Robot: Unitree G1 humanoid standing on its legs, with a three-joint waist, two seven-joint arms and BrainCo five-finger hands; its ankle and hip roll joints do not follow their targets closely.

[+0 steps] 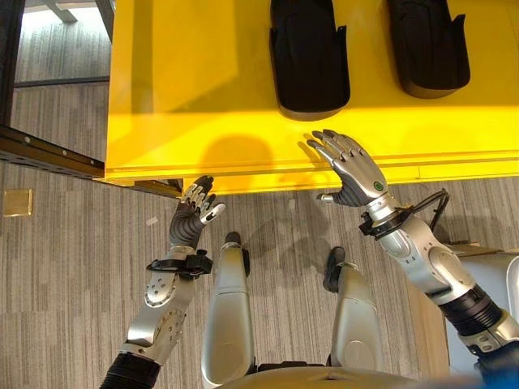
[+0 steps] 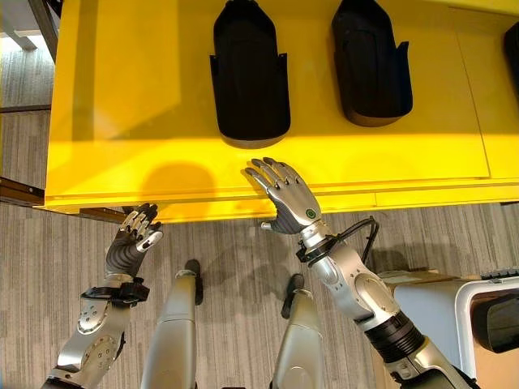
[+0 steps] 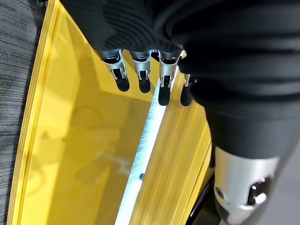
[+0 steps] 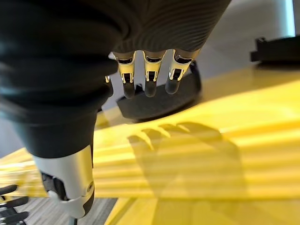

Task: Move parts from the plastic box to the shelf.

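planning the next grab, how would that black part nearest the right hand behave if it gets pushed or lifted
The black part looks like rigid moulded plastic, so probably stiff, not floppy. It lies flat and low on the yellow shelf, so a push would likely slide it rather than tip or roll it. Its smooth rounded shell may be slippery for the open right hand.

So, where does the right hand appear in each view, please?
Left eye view: the right hand, fingers spread, over the front edge of the yellow shelf, right of centre.
Right eye view: the same hand near the centre, again at the front edge.
Left wrist view: I cannot find it there.
Right wrist view: its own fingers reach above the shelf.
Shared landmark: the black part lying just beyond the hand.
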